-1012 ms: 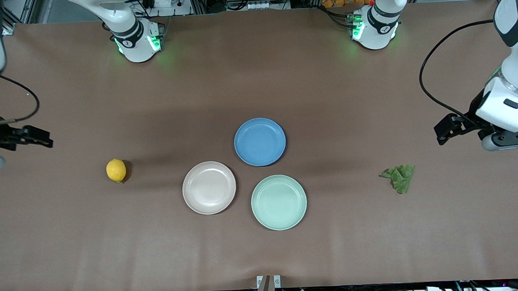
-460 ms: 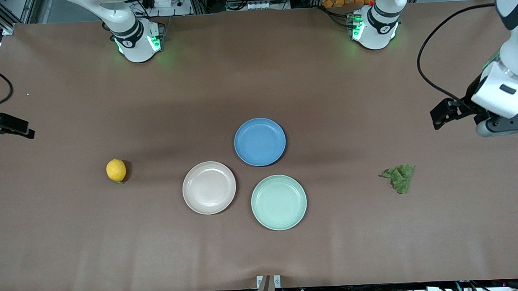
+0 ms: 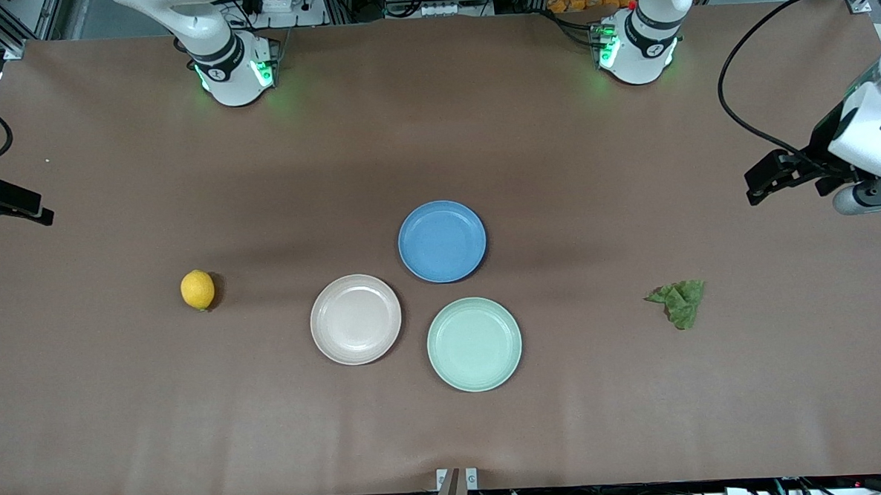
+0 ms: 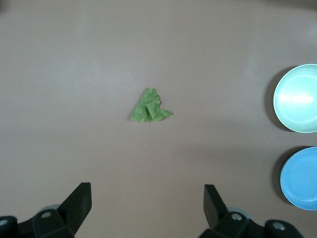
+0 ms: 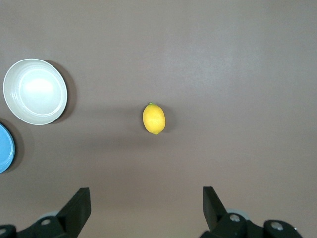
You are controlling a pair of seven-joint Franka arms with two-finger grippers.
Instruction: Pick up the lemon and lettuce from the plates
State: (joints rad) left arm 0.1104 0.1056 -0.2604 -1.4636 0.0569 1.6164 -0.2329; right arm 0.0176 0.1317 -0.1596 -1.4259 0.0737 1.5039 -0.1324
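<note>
The lemon [image 3: 198, 289] lies on the bare table toward the right arm's end, off the plates; it also shows in the right wrist view [image 5: 154, 118]. The lettuce [image 3: 678, 301] lies on the bare table toward the left arm's end and shows in the left wrist view [image 4: 148, 106]. The beige-pink plate [image 3: 355, 319] and the mint-green plate [image 3: 474, 343] sit mid-table and hold nothing. My right gripper [image 3: 37, 211] [image 5: 146, 196] is open over the table's edge at its own end. My left gripper [image 3: 754, 184] [image 4: 146, 193] is open over the table at its own end.
A blue plate [image 3: 442, 241] sits beside the two plates, farther from the front camera, with nothing on it. The arms' bases [image 3: 230, 67] stand along the table's back edge. A black cable [image 3: 733, 130] hangs by the left arm.
Both grippers have drawn back toward the bases' side, the right one also toward its own end of the table. The lemon, lettuce and plates have not moved.
</note>
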